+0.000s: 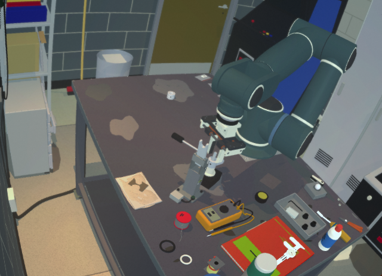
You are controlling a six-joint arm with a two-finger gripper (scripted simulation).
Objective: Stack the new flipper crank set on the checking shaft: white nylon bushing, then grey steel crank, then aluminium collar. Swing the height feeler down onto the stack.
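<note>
The white nylon bushing [210, 168] sits on the checking shaft, above the black base block [212, 180] at the middle of the table. My gripper [212, 157] is open directly over it and holds nothing. The grey fixture column [193, 174] stands just left of the shaft, and the height feeler [184, 141], a rod with a black knob, sticks up and to the left from its top. A small square grey part with a hole [215, 263] lies near the front edge. I cannot tell the crank and the collar apart among the small parts.
Behind the table are a brick wall, a door and a bin [113, 63]. A small white cylinder [171, 95] lies far back. In front lie a paper sheet [139, 189], red spool [183, 220], yellow multimeter [218, 214], black ring [167, 245], white ring [186, 259], red book [267, 246] and grey tray [299, 215].
</note>
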